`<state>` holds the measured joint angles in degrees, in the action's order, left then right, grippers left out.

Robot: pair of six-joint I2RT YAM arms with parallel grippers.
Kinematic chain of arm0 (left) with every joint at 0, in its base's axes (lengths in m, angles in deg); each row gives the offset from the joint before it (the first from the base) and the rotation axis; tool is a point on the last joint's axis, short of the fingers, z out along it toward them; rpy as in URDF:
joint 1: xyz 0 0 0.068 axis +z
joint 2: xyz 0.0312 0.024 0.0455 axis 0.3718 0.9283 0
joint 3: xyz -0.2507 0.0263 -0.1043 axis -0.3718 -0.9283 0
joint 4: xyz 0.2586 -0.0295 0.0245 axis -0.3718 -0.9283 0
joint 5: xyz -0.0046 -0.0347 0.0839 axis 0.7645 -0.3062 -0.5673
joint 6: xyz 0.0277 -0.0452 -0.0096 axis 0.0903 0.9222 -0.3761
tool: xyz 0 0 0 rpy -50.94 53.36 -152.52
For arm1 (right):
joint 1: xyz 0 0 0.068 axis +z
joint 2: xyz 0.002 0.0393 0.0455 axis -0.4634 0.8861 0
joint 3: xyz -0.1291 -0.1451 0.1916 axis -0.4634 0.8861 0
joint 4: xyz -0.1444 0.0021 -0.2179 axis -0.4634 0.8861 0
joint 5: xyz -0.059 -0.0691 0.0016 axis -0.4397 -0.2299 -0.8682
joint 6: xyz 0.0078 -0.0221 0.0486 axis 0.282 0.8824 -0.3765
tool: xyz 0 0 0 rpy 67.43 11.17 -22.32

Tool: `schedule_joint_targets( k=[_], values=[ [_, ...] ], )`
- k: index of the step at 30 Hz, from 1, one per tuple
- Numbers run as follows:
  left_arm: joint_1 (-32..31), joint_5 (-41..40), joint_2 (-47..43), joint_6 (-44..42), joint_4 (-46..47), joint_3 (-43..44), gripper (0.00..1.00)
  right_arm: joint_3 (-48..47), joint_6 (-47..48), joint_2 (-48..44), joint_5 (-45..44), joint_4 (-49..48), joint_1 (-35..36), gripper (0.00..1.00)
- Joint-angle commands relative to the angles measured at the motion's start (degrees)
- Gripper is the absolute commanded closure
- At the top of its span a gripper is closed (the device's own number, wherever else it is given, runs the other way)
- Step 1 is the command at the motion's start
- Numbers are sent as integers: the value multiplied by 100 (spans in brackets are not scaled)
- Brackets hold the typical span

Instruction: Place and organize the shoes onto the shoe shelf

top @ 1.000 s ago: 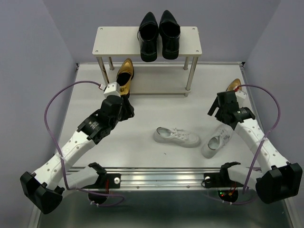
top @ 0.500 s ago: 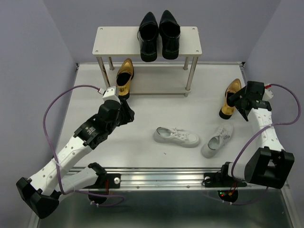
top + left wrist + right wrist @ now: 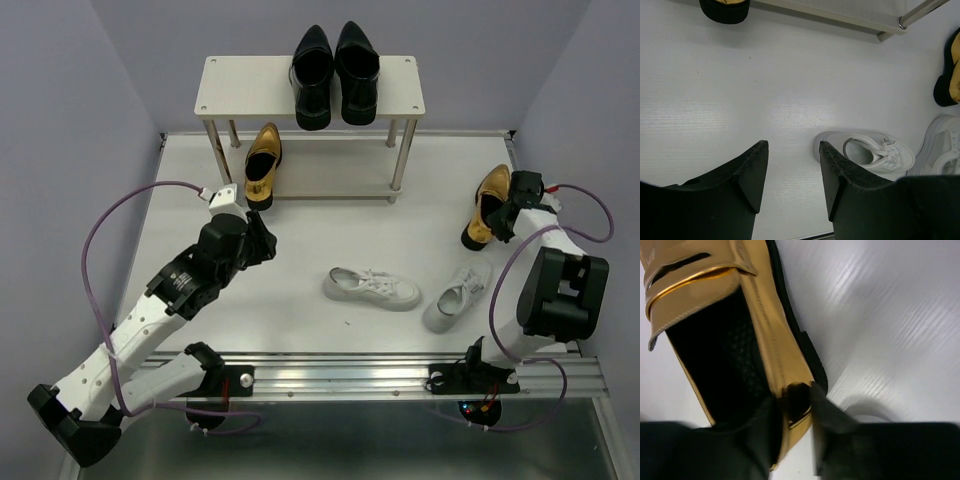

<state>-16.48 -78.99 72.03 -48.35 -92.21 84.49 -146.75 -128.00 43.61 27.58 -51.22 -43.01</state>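
1. The counter (image 3: 300, 230) carries everything in view.
2. The shelf (image 3: 245, 85) stands at the far edge, beyond both tools.
3. I see the black dress shoes (image 3: 334, 72) side by side on its top board, toes pointing away from the arms.
4. Left tool (image 3: 792, 150): I read the fingers (image 3: 752, 170) as moderately apart with nothing between them, only bare counter below.
5. A second gold loafer (image 3: 263, 165) lies on the lower board ahead of this tool, heel (image 3: 724, 10) at the front edge.
6. Right tool (image 3: 797, 405): it is closed on the side wall of a gold loafer (image 3: 730, 310) near the heel, with one finger inside the shoe and the other outside.
7. From above, that loafer (image 3: 489, 205) sits on the counter just left of the tool, well apart from the shelf.
8. One white sneaker (image 3: 867, 152) sits upright just right of the left tool's fingers.
9. A second white sneaker (image 3: 458, 296) lies near it, on the near side of the right tool.
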Motion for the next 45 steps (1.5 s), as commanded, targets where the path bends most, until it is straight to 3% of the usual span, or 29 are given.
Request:
schedule_joint_targets(
  k=[1,3,9,18,22,25,32,45],
  values=[
    [-37,-185,-243,-16,-51,165,44,-171,336,-304,181,-599,-33,84],
    [-37,-229,-235,-42,-112,244,44,-127,530,-610,251,-599,-33,99],
    [-37,-528,-112,-192,-446,841,44,22,636,-1736,400,-152,-33,99],
    [-37,-923,-50,-139,-754,1694,44,58,662,-3257,1718,1148,186,99],
    [-37,-1099,38,-69,-807,1958,44,102,750,-3977,1860,1825,431,99],
    [-28,-1135,117,-34,-825,2046,44,75,759,-4154,1816,2239,651,99],
    [-28,-1178,293,72,-807,2169,44,181,864,-4322,2404,2187,889,99],
    [-19,-1372,1021,274,-974,2617,44,110,1839,-4286,3678,2644,1171,99]
  ],
)
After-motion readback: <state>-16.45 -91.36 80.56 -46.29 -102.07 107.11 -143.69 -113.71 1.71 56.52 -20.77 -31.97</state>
